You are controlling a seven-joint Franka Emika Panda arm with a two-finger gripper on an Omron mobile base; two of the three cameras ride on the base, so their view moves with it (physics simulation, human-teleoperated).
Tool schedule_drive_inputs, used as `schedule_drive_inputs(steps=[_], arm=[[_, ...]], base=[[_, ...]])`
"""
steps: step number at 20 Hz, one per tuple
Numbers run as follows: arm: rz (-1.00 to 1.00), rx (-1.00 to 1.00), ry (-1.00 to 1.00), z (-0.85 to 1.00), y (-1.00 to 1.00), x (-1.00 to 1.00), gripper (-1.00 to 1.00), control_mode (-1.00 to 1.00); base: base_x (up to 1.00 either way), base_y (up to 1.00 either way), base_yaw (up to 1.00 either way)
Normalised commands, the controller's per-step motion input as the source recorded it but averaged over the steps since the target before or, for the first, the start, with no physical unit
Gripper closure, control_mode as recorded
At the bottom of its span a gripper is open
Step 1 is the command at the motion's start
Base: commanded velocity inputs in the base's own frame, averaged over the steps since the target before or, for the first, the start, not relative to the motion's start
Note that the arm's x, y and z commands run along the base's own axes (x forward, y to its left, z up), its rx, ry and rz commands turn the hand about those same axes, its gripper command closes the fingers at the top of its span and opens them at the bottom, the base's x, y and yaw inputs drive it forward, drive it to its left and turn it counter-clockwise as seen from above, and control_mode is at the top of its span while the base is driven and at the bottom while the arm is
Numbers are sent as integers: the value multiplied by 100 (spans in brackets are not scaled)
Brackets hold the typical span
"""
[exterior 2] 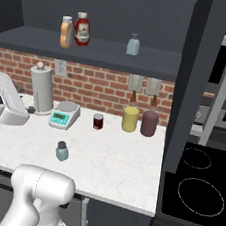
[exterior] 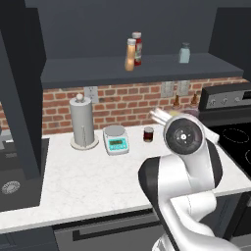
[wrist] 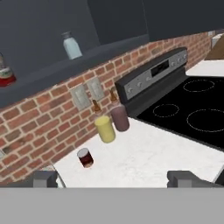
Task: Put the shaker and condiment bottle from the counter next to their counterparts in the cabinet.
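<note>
1. Hand view: the gripper [wrist: 113, 178] stands spread wide with nothing between its tips, looking across the table [wrist: 144, 157] toward the stove [wrist: 192, 109]. Ahead sit a small dark-red jar [wrist: 85, 158], a yellow bottle [wrist: 105, 127] and a maroon bottle [wrist: 119, 117].
2. Right base view: the shaker [exterior 2: 62, 151] stands upright on the table, well apart from the cabinet [exterior 2: 93, 49], where the condiment bottle [exterior 2: 66, 32] already stands beside the red bottle [exterior 2: 82, 29]. The pale blue shaker [exterior 2: 133, 44] stands further right.
3. Left base view: the arm hides the shaker; judging by this, the gripper must turn down toward it.
</note>
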Motion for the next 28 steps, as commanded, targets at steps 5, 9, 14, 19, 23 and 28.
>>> schedule_drive_inputs(steps=[5,9,14,19,23,28], arm=[[-3,0,-1,-96,0,0,-100,-100],[-7,0,-13,-98,-1,0,-100,-100],[-3,0,4,-64,0,0,-100,-100],[13,0,0,-72,-42,15,-100,-100],[21,0,0,-78,-40,21,-100,-100],[6,0,10,-64,-2,1,-100,-100]], base=[[0,0,0],[0,0,0],[0,0,0],[0,0,0],[0,0,0],[0,0,0]])
